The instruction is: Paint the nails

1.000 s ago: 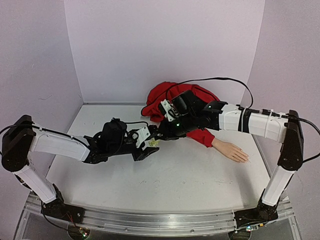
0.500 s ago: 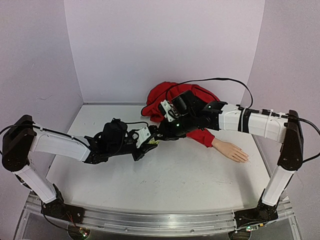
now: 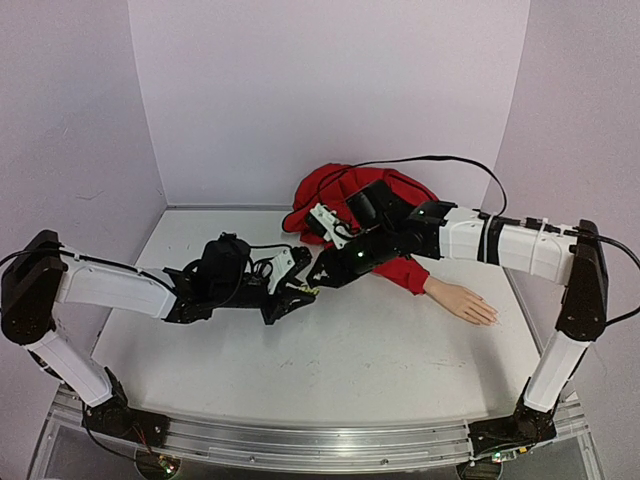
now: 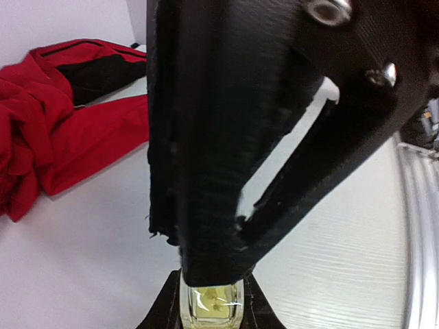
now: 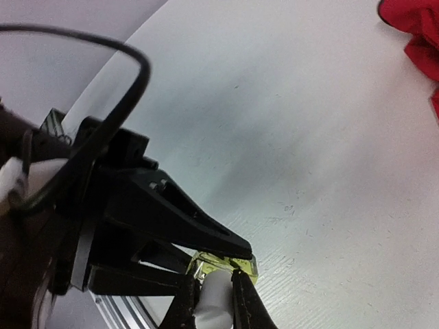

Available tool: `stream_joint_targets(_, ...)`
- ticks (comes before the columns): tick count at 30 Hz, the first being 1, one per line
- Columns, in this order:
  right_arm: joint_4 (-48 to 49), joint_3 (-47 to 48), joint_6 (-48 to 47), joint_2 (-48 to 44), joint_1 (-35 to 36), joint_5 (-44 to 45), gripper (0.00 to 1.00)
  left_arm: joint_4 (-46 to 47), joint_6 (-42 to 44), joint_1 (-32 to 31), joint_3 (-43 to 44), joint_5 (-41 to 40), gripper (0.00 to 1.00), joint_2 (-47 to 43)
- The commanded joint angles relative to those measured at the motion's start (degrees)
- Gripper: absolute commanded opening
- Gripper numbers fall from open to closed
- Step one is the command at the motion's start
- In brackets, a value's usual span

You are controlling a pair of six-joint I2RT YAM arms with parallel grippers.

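A red jacket (image 3: 316, 195) lies crumpled at twelve o'clock on the white tabletop (image 3: 380, 365) — one sleeve trailing toward four. Just off centre, toward nine, sits a small clear bottle (image 5: 223, 263), yellowish inside, topped by a white cap (image 5: 211, 301).

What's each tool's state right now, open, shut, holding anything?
Left tool: closed on the small clear yellowish bottle.
Right tool: closed on that bottle's white cap.

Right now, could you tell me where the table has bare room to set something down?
Bare: the front of the table between bottle and rail, and the back-left corner beside the jacket. Crowded: mid-table, where the left gripper holds the bottle and the right gripper its cap.
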Motion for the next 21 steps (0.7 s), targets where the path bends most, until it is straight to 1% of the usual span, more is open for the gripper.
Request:
stream_joint_targets(1, 6.0, -2.9, -25.6, -4.2, -2.3, -24.0, 0.0, 3.8, -8.6, 0.1, 2.1, 30.6, 0.0, -6.1)
stream_joint_targets(2, 8.7, -5.3, -28.8, -5.8, -4.1, -30.3, 0.0, 3.8, -11.3, 0.8, 3.0, 36.3, 0.0, -6.0)
stream_joint_targets(4, 17.0, -10.6, -28.8, -9.3, -7.8, -36.4, 0.0, 3.8, -16.5, 1.7, 4.8, 45.1, 0.0, -5.2)
stream_joint_targets(5, 19.7, -12.4, -28.6, -10.4, -8.2, -36.9, 0.0, 3.8, -17.8, 1.8, 5.6, 47.4, 0.0, -4.5)
stream_joint_targets(7, 20.7, -11.5, -27.3, -9.5, -8.2, -37.0, 0.0, 3.8, -19.5, 1.8, 6.3, 47.5, 0.0, -3.9)
stream_joint_targets(9, 17.8, -8.7, -27.1, -7.7, -8.2, -37.1, 0.0, 3.7, -20.0, 1.8, 5.9, 42.8, 0.0, -4.7)
stream_joint_targets(11, 17.4, -8.7, -25.6, -7.9, -8.2, -34.5, 0.01, 3.7, -18.6, 1.6, 4.6, 35.6, 0.0, -5.9)
stream_joint_targets(12, 17.6, -8.8, -24.2, -8.4, -8.2, -31.4, 0.04, 3.5, -17.9, 1.6, 4.0, 31.4, 0.0, -6.3)
stream_joint_targets(15, 17.7, -9.1, -19.0, -9.8, -8.2, -20.3, 0.1, 3.1, -14.6, 1.6, 2.7, 16.3, 0.0, -7.8)
stream_joint_targets(18, 17.6, -10.1, -13.7, -11.4, -8.2, -12.2, 0.3, 2.0, -11.5, 1.5, 3.0, 2.1, 0.0, -7.9)
stream_joint_targets(19, 17.6, -10.6, -12.3, -11.9, -8.2, -9.6, 0.39, 1.7, -10.6, 1.5, 3.2, -1.4, 0.0, -7.6)
stream_joint_targets(20, 17.6, -11.1, -11.2, -12.5, -8.2, -8.1, 0.45, 1.7, -10.0, 1.4, 3.6, -4.5, 0.0, -7.3)
stream_joint_targets(21, 17.6, -11.6, -9.4, -13.1, -8.2, -6.3, 0.55, 1.7, -9.3, 1.3, 3.9, -7.8, 0.0, -6.7)
